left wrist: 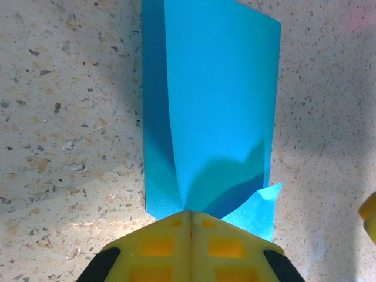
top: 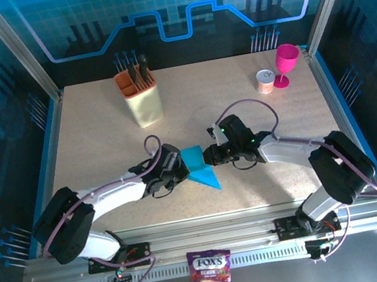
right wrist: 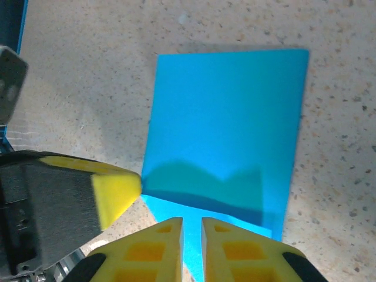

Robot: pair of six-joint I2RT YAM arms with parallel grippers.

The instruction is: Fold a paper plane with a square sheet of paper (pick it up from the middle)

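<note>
An early fold is in hand. The square sheet of paper [top: 199, 167] lies at the centre of the top view, low on the worktop [top: 101, 142] between the two arms. It is doubled over rather than flat, with one corner pointing toward the lower right, and it is nowhere near a dart yet. The left gripper [left wrist: 191, 220] is pinched tight on the sheet's near edge at the bottom of its wrist view, so the upper layer bows up from the speckled surface and a paler flap shows beside it. The right gripper [right wrist: 192, 226] sits over the opposite edge with its yellow pads at a narrow slit, blue visible through the gap, so it does not seem to be clamping. The next move probably calls for laying the lifted layer down edge to edge and pressing a crisp crease while one side is kept pinned.
</note>
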